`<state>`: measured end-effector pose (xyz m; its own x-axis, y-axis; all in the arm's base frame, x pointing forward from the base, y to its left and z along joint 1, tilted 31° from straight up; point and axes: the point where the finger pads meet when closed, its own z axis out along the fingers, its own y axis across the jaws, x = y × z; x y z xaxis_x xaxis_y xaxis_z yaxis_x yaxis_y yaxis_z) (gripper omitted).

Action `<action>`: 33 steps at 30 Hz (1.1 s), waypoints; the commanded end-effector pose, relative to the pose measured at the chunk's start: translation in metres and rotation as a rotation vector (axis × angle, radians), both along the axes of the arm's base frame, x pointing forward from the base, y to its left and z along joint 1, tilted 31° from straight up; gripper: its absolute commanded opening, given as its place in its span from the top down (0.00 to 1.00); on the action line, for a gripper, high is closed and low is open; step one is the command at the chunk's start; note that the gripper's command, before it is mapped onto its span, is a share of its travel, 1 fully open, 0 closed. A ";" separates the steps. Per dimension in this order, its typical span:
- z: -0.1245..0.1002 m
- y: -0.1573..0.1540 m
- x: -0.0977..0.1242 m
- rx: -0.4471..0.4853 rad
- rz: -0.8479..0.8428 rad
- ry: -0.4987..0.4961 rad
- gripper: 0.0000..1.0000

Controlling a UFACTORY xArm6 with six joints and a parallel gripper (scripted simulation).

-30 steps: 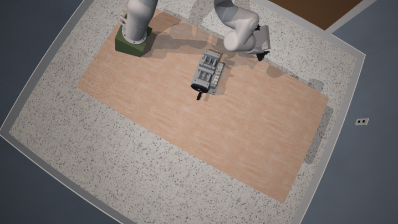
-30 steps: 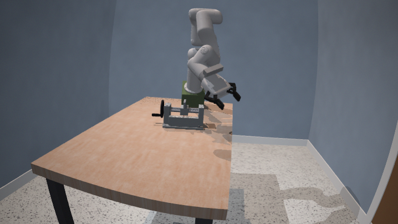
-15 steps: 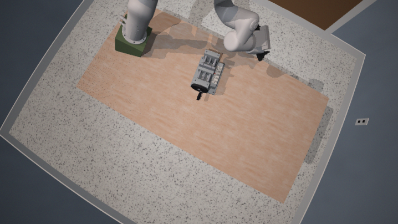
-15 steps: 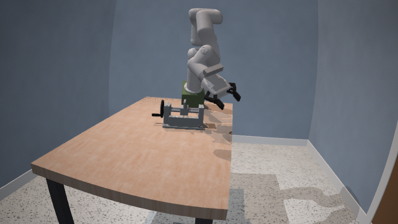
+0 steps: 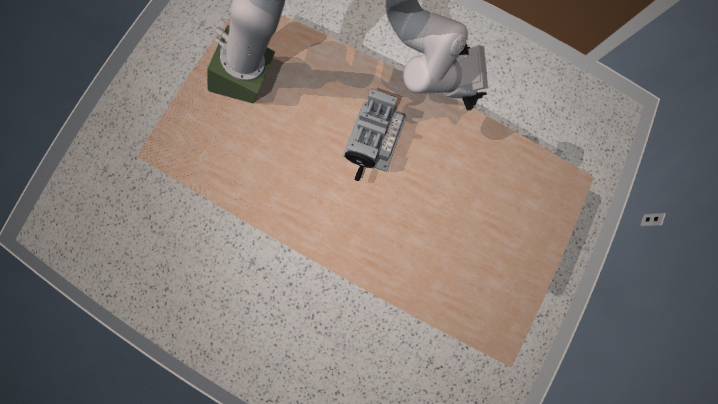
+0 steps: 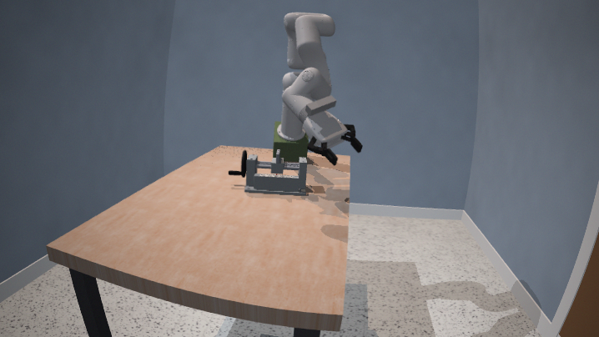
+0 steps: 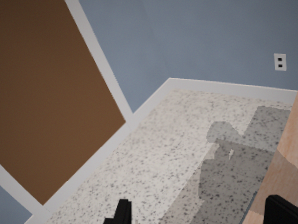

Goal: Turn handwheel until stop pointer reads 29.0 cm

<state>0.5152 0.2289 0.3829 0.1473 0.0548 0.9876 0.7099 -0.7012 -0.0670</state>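
A grey slide fixture stands on the wooden table. Its black handwheel is at the end facing away from the arm's base, with a black crank handle sticking out. A white scale strip runs along one side. The stop block sits mid-rail; its pointer reading is too small to tell. My gripper is open and empty, hanging in the air past the table's edge, well away from the handwheel. The wrist view shows mostly floor and wall.
The arm's green base block stands at the middle of the table's far short end. The table edge lies just beside the gripper. A brown door and a wall socket are on the walls.
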 end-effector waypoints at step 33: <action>0.124 -0.015 -0.072 0.001 0.000 -0.004 0.00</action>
